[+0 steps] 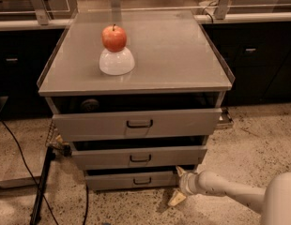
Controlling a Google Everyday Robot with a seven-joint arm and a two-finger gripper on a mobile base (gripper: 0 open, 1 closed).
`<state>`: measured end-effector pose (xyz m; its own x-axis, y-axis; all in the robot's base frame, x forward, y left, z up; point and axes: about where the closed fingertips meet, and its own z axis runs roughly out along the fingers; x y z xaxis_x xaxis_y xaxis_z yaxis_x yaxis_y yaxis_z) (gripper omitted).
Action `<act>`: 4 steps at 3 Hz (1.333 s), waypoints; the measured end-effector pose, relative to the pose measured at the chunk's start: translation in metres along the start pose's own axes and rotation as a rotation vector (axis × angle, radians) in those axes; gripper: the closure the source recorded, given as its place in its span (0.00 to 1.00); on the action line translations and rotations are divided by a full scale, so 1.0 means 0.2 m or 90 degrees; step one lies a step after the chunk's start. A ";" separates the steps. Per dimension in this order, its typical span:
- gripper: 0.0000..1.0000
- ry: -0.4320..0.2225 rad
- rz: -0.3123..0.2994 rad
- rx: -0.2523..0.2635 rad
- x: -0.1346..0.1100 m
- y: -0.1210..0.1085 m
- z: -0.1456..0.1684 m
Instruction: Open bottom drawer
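Note:
The grey metal cabinet has three drawers. The bottom drawer (131, 180) has the narrowest, shallowest front, with a small dark loop handle (142, 181) at its centre. It stands slightly pulled out, less than the two drawers above it. My gripper (179, 185) is low near the floor at the right end of the bottom drawer's front, on a white arm reaching in from the lower right. One finger (181, 171) points up by the drawer's right corner and another (176, 198) points down toward the floor.
The top drawer (136, 123) and middle drawer (138, 157) stick out further. An apple (114, 38) sits on an upturned white bowl (117, 61) on the cabinet top. Black cables and a stand leg (42, 182) lie on the floor at the left. Dark cabinets stand behind.

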<state>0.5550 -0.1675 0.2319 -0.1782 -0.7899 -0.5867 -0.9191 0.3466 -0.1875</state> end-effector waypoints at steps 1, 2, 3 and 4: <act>0.00 -0.008 0.007 -0.003 0.01 -0.02 0.05; 0.00 -0.031 -0.006 -0.009 -0.02 -0.05 0.16; 0.00 -0.043 -0.017 -0.015 -0.05 -0.07 0.23; 0.00 -0.042 -0.033 -0.031 -0.07 -0.08 0.31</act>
<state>0.5941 -0.1303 0.1932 -0.1074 -0.7709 -0.6279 -0.9429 0.2792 -0.1815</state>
